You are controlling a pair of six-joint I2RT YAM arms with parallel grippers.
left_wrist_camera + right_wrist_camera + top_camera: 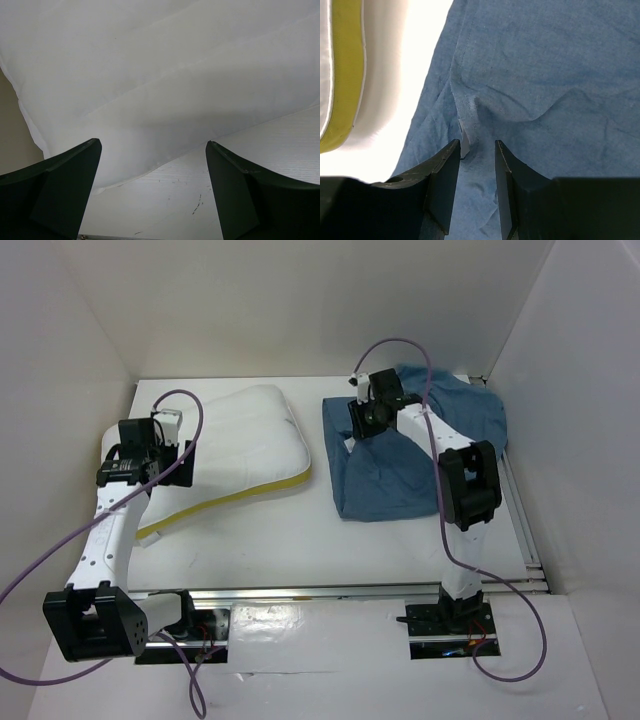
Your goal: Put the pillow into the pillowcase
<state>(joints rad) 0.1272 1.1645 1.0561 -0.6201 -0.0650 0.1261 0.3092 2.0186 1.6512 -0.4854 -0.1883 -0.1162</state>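
The white pillow [245, 435] lies at the left of the table, its yellow strip [240, 495] along the near edge. My left gripper [186, 462] stands wide open at its left edge. In the left wrist view the pillow [150, 75] fills the top and its edge lies just ahead of the left gripper [152, 145], with nothing between the fingers. The dusty-blue pillowcase [400, 475] lies crumpled at the right. My right gripper [358, 428] hovers over its left edge. Up close the right gripper [476, 145] has its jaws apart astride a raised fold [467, 110] of the pillowcase [545, 75], without pinching it.
White walls enclose the table [300, 540] on the left, back and right. A metal rail [330, 590] runs along the near edge by the arm bases. Purple cables loop from both arms. A strip of bare table separates pillow and pillowcase.
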